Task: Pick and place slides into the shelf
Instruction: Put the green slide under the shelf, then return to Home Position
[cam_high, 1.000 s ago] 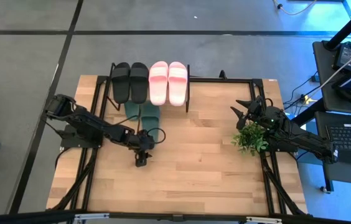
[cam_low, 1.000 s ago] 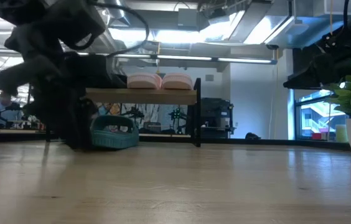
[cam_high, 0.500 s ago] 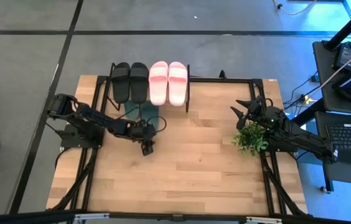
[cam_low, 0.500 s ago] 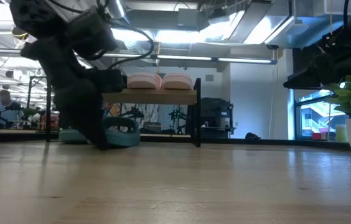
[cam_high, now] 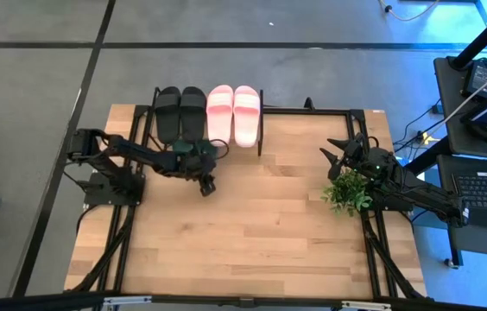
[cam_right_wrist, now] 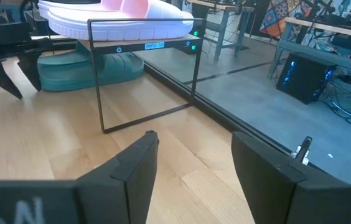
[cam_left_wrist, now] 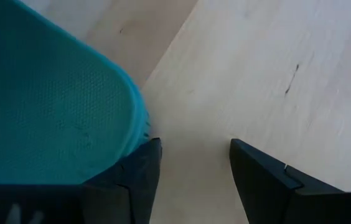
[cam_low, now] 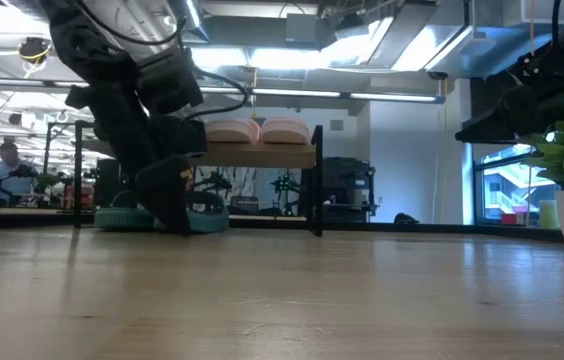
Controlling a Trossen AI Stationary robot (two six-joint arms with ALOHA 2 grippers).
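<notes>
— Under the shelf [cam_high: 261, 130], what do we see?
— Green slides [cam_low: 198, 212] on the tabletop [cam_high: 261, 225], our left gripper [cam_high: 206, 184] spread just beside one heel. Black slides [cam_high: 180, 112] and pink slides [cam_high: 232, 113] sit on top.
— Our right gripper [cam_high: 338, 154]?
— Parted, by the plant [cam_high: 348, 190].

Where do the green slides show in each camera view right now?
High view: green slides peek out below the shelf, mostly covered by the left end effector.
Low view: on the table under the shelf's plank, left of centre.
Left wrist view: one teal sole fills the corner beside the open fingers.
Right wrist view: under the shelf, upper left.
Shared landmark: the pink slides on the shelf top.
</notes>
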